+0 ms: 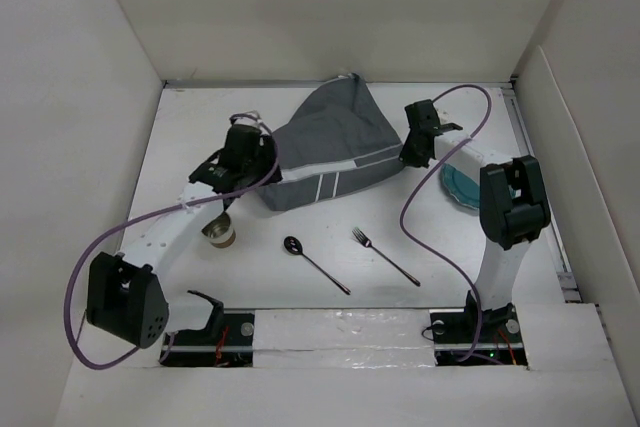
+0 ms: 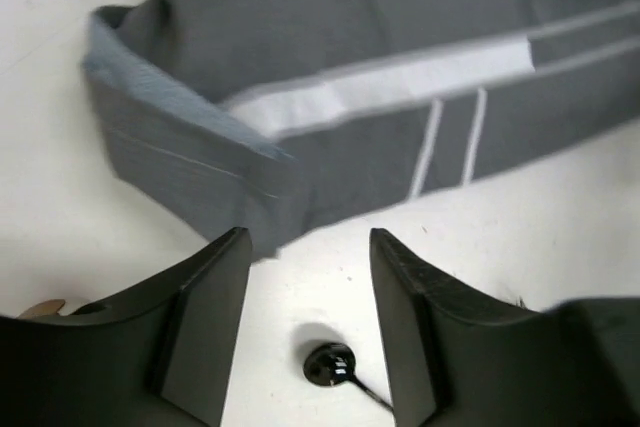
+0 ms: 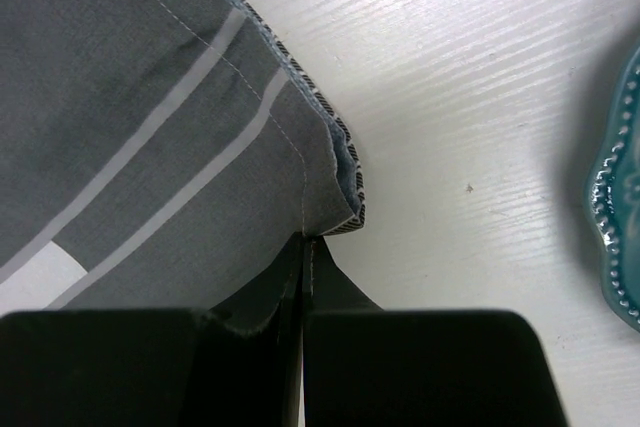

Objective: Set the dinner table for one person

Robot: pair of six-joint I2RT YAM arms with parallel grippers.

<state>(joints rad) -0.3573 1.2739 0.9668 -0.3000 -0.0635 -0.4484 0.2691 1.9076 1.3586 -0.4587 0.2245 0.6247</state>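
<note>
A dark grey striped placemat (image 1: 335, 147) lies crumpled and partly folded at the back middle of the white dinner table (image 1: 300, 292). My right gripper (image 1: 410, 157) is shut on the placemat's right corner (image 3: 330, 209). My left gripper (image 1: 262, 175) is open and empty just in front of the placemat's folded left edge (image 2: 190, 172), above the table. A black spoon (image 1: 312, 259), a black fork (image 1: 385, 255), a teal plate (image 1: 462, 187) and a brown cup (image 1: 220, 232) lie on the table.
The spoon's bowl (image 2: 330, 364) shows between my left fingers, below them. The plate's rim (image 3: 615, 217) is close to the right of my right gripper. White walls enclose the table on three sides.
</note>
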